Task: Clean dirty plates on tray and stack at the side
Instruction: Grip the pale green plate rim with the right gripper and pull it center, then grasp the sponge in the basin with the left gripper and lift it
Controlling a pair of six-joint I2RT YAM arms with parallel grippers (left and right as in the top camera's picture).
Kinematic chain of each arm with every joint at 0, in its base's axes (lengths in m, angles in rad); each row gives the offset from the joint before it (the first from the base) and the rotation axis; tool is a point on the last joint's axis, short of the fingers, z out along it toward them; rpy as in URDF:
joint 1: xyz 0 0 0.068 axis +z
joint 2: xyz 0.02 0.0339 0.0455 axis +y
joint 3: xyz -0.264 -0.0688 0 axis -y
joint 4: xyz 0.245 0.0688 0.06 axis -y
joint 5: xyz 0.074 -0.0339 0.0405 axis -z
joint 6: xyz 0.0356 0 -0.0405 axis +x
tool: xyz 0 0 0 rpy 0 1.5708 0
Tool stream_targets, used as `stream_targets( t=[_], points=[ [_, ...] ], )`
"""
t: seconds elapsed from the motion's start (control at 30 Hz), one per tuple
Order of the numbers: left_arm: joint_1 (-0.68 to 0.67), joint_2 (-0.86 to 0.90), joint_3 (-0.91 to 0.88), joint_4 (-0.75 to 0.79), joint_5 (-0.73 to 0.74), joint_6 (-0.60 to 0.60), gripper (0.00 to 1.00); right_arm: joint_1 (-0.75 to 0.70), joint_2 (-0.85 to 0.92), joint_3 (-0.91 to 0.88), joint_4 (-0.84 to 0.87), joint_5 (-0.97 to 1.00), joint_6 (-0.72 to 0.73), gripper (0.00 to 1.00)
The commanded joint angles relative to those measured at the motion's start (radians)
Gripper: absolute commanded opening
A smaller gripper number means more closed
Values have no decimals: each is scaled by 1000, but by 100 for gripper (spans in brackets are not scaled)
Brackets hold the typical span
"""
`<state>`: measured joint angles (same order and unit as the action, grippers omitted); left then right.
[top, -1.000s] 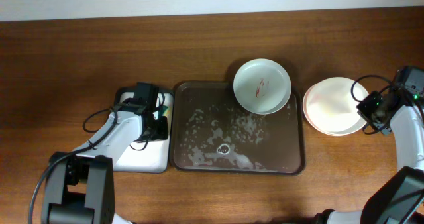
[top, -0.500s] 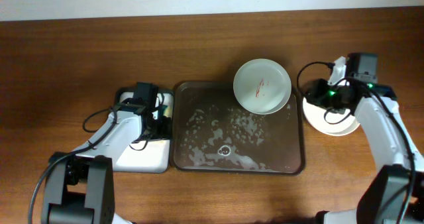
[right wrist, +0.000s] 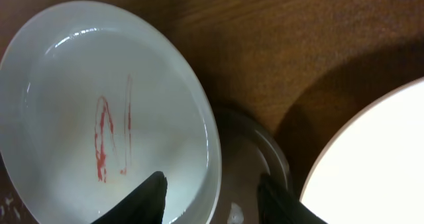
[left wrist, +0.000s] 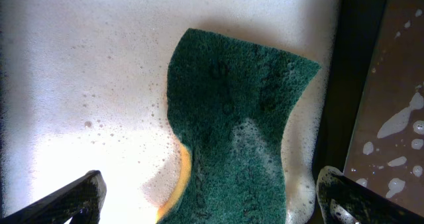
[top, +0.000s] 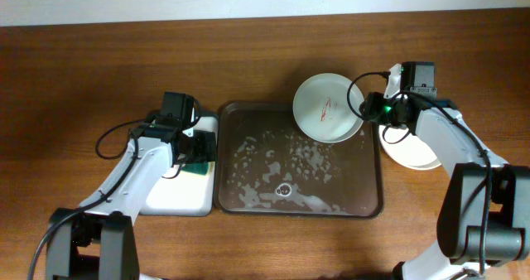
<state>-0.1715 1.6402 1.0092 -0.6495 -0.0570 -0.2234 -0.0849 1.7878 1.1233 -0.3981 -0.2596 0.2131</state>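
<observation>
A white plate (top: 328, 106) with red scribbles (right wrist: 106, 118) rests tilted on the far right corner of the dark brown tray (top: 248, 160), which is wet with foam. My right gripper (top: 369, 111) (right wrist: 212, 201) is open, its fingers straddling that plate's right rim without pinching it. One fingertip (right wrist: 147, 197) is over the plate's inside, the other over the tray's corner (right wrist: 255, 151). Clean white plates (top: 414, 152) (right wrist: 377, 158) sit stacked on the table right of the tray, partly under my right arm. My left gripper (top: 192, 147) (left wrist: 209, 201) hangs wide open over a green sponge (left wrist: 238, 118).
The sponge (top: 199, 167) lies flat in foam on a small white-lined tray (top: 178, 199) left of the brown tray, touching neither finger. Bare wooden table (top: 265, 56) runs behind both trays. Cables loop beside each arm.
My right arm has swung left from the clean stack to the dirty plate's rim. My left gripper has opened wide and let go of the sponge.
</observation>
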Motion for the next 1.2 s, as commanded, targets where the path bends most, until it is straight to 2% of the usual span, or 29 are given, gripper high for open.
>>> stream_targets(
  t=[0.0, 0.07, 0.23, 0.37, 0.67, 0.83, 0.9, 0.93, 1.0, 1.17],
  points=[
    [-2, -14, 13, -3, -10, 8, 100, 7, 34, 14, 24, 10, 5, 45],
    [-2, -14, 13, -3, -10, 8, 100, 7, 71, 14, 42, -1, 5, 44],
    [-2, -14, 13, -3, -10, 8, 100, 27, 121, 14, 65, -18, 4, 17],
    [-2, -14, 13, -3, -10, 8, 100, 48, 120, 14, 51, -99, 4, 4],
    [-2, -14, 13, -2, -10, 8, 100, 74, 43, 14, -399, -159, 31, 4],
    [-2, -14, 13, 5, -10, 8, 100, 153, 44, 14, -425, -154, 31, 4],
    [-2, -13, 6, 13, -10, -17, 89, 178, 44, 14, -417, -148, 31, 4],
    [-2, -10, 3, 13, -10, -37, 76, 180, 44, 14, -417, -148, 31, 4],
    [-2, 8, 3, 13, -10, -87, 59, 181, 44, 14, -417, -148, 31, 4],
    [-3, 98, 3, 39, 39, -105, 59, 182, 44, 14, -415, -148, 31, 4]
  ],
)
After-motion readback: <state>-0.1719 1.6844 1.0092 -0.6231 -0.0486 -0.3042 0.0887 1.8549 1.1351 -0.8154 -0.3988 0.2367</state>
